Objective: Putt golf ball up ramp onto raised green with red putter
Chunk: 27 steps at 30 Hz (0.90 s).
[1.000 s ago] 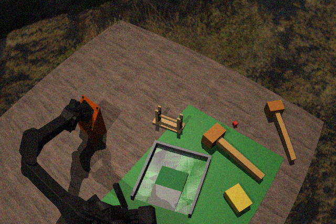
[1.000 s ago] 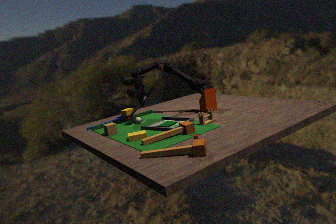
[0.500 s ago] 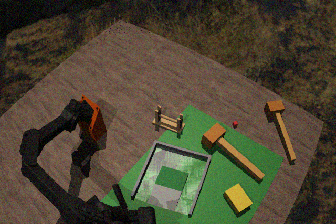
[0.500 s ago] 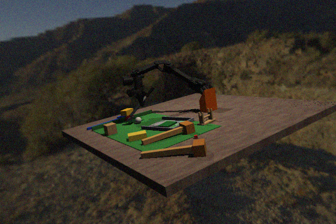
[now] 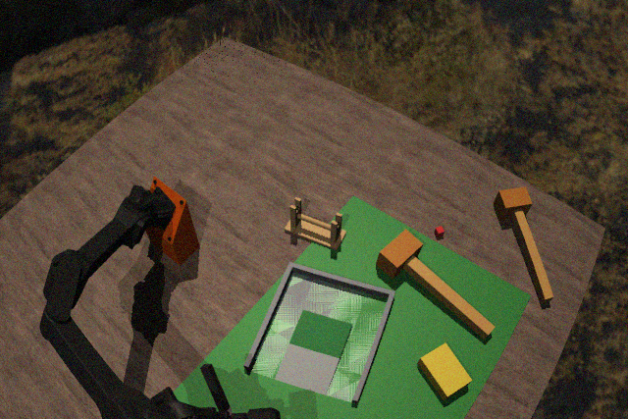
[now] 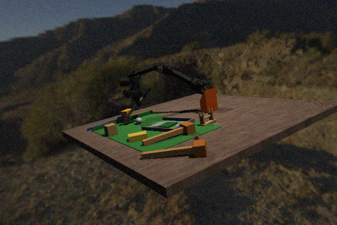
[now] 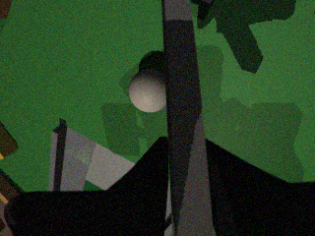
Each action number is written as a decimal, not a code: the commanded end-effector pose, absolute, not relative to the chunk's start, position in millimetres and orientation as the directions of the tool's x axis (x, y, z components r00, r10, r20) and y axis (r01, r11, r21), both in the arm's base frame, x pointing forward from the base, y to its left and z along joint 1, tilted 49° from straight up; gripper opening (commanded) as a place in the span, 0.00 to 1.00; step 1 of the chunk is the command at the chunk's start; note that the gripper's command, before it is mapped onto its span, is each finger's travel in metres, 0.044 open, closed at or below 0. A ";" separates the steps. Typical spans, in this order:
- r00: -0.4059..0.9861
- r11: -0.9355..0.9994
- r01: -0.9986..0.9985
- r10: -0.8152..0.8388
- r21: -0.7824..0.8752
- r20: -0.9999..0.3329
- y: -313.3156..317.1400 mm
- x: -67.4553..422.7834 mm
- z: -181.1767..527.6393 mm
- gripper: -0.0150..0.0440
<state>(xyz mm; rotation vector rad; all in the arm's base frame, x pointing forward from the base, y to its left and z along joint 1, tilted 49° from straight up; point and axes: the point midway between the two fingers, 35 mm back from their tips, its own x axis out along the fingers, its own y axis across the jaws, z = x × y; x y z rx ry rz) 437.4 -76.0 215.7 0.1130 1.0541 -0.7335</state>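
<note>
Dusky hills ringed the wooden surface [image 6: 245, 124]. Our gripper [image 7: 184, 197] was pinching the putter's shaft [image 7: 182, 98], which ran out ahead of it. The golf ball [image 7: 147, 91] lay on the green mat [image 7: 74, 59], just left of that shaft and seemingly touching it. We judged ourselves lining up the stroke; next, a gentle sweep toward the ramp [image 5: 306, 368]. We saw no readable writing.

From the wrist, the gripper [image 7: 184, 194] is clamped on the putter shaft [image 7: 182, 98], a dark bar running straight ahead of it over the green mat [image 7: 59, 54]. The white golf ball [image 7: 147, 91] rests on the mat just beside the shaft's left edge. The grey ramp [image 7: 95, 164] lies near the gripper's left.
</note>
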 end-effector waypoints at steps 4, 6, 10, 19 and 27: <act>0.283 0.762 0.597 -0.493 -0.251 -0.823 -70.1 436.6 209.5 0.25; 0.282 0.763 0.596 -0.490 -0.249 -0.825 -55.7 433.5 193.6 0.25; 0.280 0.766 0.593 -0.484 -0.248 -0.829 -25.1 420.8 157.5 0.25; 0.281 0.771 0.586 -0.483 -0.251 -0.830 25.2 370.6 84.8 0.25; 0.279 0.772 0.585 -0.481 -0.249 -0.831 38.9 365.7 83.6 0.25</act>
